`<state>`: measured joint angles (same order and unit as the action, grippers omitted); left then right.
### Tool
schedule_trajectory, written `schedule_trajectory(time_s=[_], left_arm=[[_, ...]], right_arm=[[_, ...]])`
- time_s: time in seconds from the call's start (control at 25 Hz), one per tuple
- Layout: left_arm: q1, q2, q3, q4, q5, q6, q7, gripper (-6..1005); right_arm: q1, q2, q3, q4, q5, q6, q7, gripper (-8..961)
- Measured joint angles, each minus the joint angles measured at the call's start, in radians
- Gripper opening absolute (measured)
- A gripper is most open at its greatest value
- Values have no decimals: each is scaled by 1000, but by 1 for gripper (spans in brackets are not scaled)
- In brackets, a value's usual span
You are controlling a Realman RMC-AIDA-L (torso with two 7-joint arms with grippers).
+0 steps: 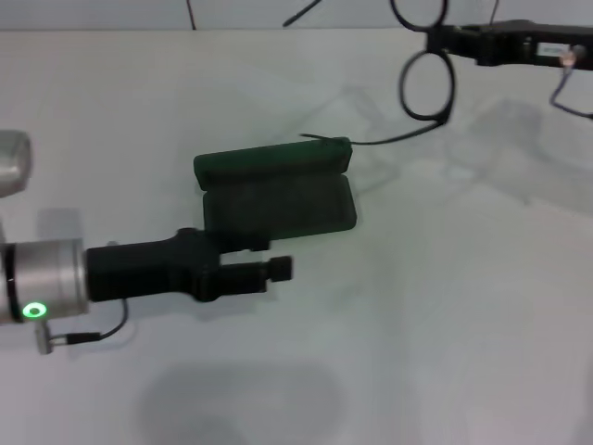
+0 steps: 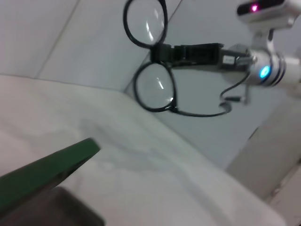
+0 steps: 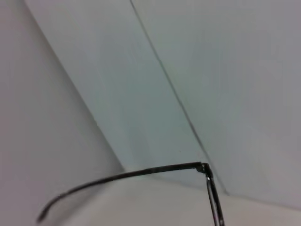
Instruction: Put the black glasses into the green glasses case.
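Overhead, the right claw [image 1: 435,37] grips the black glasses [image 1: 427,85] at the bridge, lenses hanging, one temple arm trailing toward the green glasses case [image 1: 278,190]. That case lies open on the tabletop [image 1: 445,306], below and leftward. The left claw [image 1: 278,269], wide open, hovers by its near edge.

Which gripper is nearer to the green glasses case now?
The left. The left gripper lies just in front of the open green glasses case, above the table and clear of its near edge. The right gripper is far back to the right, holding the black glasses above the table.
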<state>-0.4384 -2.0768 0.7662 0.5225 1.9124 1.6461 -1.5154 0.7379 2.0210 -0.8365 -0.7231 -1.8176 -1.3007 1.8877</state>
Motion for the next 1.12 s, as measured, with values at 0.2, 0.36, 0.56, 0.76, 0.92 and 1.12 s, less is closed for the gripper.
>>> schedule_trajectory(time_s=[0.2,0.36,0.56,0.76,0.92,1.12], left_arm=[[-48,-8,5,-65,-46,22,68,773],[-94,-9,5,-126,-72,40,107,595],[-130,-11,6,-158,-92,41,121,386],[-142,-12,6,-173,-104,43,173,228],[-147,-13,6,-182,-104,48,223,129],[-157,-14,8,-191,-103,88,265,19]], right_arm=[[24,-1,-7,170,158,3,-130,56],[36,4,-6,290,229,3,-221,56],[46,6,-6,391,296,-19,-310,56],[47,7,-8,433,312,-50,-330,55],[47,7,-37,438,315,-54,-334,55],[49,7,-88,439,316,-39,-352,55]])
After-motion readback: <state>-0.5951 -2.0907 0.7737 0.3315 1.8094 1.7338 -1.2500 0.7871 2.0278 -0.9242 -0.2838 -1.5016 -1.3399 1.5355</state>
